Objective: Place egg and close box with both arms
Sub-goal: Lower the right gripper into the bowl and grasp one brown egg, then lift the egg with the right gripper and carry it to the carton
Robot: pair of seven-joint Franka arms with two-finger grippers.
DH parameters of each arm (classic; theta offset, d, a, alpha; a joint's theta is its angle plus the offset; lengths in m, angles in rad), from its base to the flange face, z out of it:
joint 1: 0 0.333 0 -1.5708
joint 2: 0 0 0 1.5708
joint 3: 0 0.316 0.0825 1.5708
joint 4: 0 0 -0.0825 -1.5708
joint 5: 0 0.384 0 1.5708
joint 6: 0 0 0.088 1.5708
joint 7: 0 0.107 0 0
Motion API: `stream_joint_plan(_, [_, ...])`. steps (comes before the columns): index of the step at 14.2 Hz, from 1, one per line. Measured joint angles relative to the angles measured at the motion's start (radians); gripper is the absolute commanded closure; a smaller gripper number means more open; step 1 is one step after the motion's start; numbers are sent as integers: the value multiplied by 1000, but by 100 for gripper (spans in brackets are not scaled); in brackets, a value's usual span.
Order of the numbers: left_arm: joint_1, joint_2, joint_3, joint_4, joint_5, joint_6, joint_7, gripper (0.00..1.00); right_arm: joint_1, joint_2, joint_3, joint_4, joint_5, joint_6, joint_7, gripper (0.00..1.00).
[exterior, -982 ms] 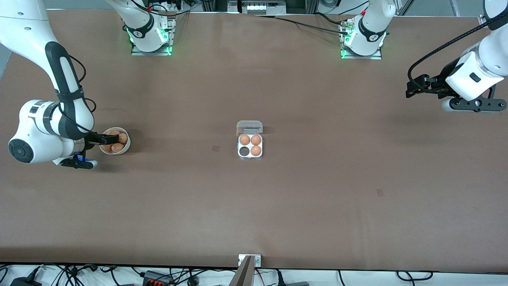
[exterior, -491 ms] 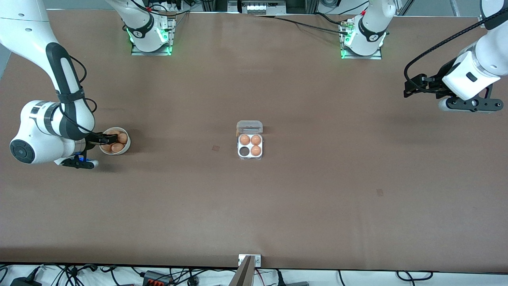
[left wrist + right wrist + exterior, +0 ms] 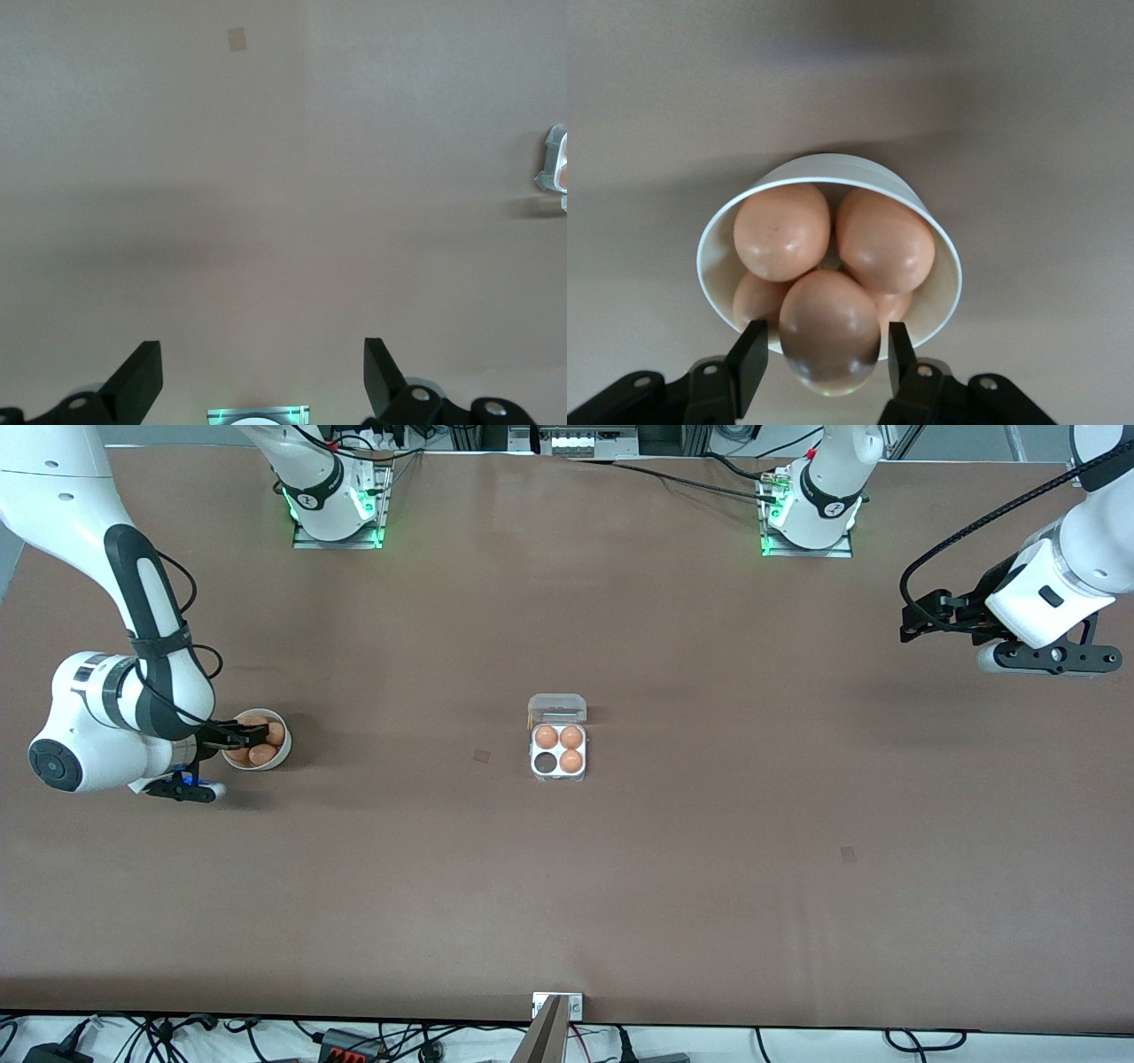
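Note:
The box (image 3: 558, 751) lies in the middle of the table with its clear lid (image 3: 557, 708) open. Three of its cells hold brown eggs and one cell (image 3: 544, 763) is empty. My right gripper (image 3: 252, 735) is at the white bowl (image 3: 283, 755) toward the right arm's end of the table. In the right wrist view this right gripper (image 3: 826, 354) is closing on one egg (image 3: 828, 328), which stands in front of the bowl's rim (image 3: 833, 161). My left gripper (image 3: 909, 622) hangs open over bare table toward the left arm's end. Nothing is between the fingers of the left gripper (image 3: 261, 372).
Several more brown eggs (image 3: 782, 230) stay in the bowl. An edge of the box (image 3: 556, 168) shows in the left wrist view. Small dark patches (image 3: 481, 755) mark the brown table top. The arm bases (image 3: 337, 505) stand along the table's back edge.
The right gripper's fingers have begun to close on an egg in the bowl and the right arm has shifted slightly. The left arm has drifted a little and stays open.

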Motion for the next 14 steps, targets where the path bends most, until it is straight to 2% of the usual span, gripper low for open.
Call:
stream_joint_plan(2, [0,0,0,1,0,0,0,0,0,0,0,3,2,0,0,67])
stream_joint_plan(4, [0,0,0,7,0,0,0,0,0,1,0,3,2,0,0,79])
stream_joint_plan(6, [-1,0,-1,12,0,-2,0,0,0,1,0,3,2,0,-13,82])
stream_joint_plan(10, [-2,0,-1,13,0,-4,0,0,2,0,1,23,2,-2,-35,82])
stream_joint_plan(14, [-2,0,-1,13,0,-15,0,0,15,-26,23,155,3,-133,-60,83])
